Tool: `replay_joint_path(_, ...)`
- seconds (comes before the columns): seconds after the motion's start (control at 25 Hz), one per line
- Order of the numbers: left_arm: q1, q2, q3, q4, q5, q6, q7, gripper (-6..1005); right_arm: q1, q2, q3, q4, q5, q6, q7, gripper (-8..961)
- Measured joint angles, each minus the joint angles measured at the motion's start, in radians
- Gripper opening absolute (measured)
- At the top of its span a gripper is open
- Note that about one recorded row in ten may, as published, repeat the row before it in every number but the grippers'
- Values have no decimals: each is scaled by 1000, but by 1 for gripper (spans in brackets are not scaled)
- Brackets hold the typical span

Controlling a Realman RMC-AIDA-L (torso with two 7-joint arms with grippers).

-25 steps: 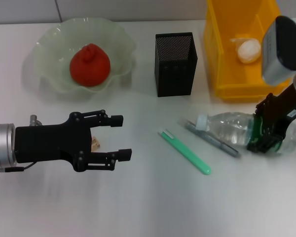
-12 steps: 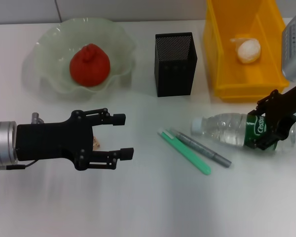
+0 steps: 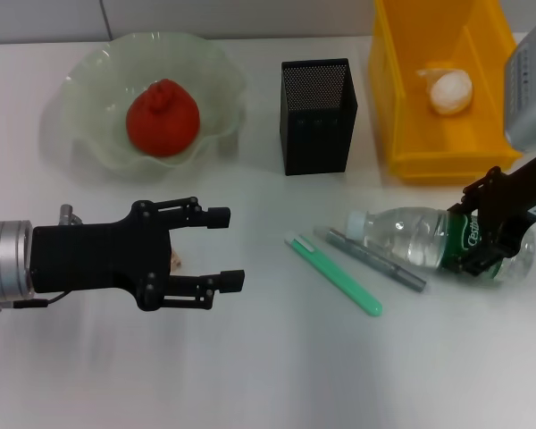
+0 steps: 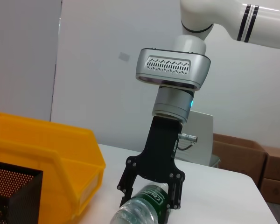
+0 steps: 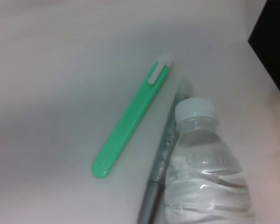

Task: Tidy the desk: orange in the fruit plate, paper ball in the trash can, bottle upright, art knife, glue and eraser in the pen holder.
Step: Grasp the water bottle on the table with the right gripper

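Observation:
The clear bottle (image 3: 406,239) lies on its side at the right, cap pointing left. My right gripper (image 3: 482,243) is shut on its green-labelled base end; the left wrist view shows that grip (image 4: 151,198). The green art knife (image 3: 335,274) and the grey glue pen (image 3: 375,260) lie beside the cap, and both show in the right wrist view, knife (image 5: 130,123) and pen (image 5: 161,179). My left gripper (image 3: 223,248) is open, at the left, over a small eraser (image 3: 172,260). The orange (image 3: 163,116) sits in the fruit plate (image 3: 89,85). The paper ball (image 3: 450,92) lies in the yellow bin (image 3: 402,134).
The black mesh pen holder (image 3: 317,114) stands upright at the back centre, between the plate and the bin. The grey pen touches the bottle's neck. The bin stands just behind the right gripper.
My right gripper has shifted with the bottle's base, and the grey pen has been nudged. My left gripper has edged slightly right.

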Motion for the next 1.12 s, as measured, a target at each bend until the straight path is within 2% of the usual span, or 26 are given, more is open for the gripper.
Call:
replay_joint_path(0.48, 8, -4, 0, 0, 1, 7, 1, 805, 17, 2, -95, 52, -39, 64, 13, 760)
replay_joint_path(1.12, 8, -7, -1, 0, -5, 8, 2, 804, 20, 3, -124, 71, -40, 98, 15, 764)
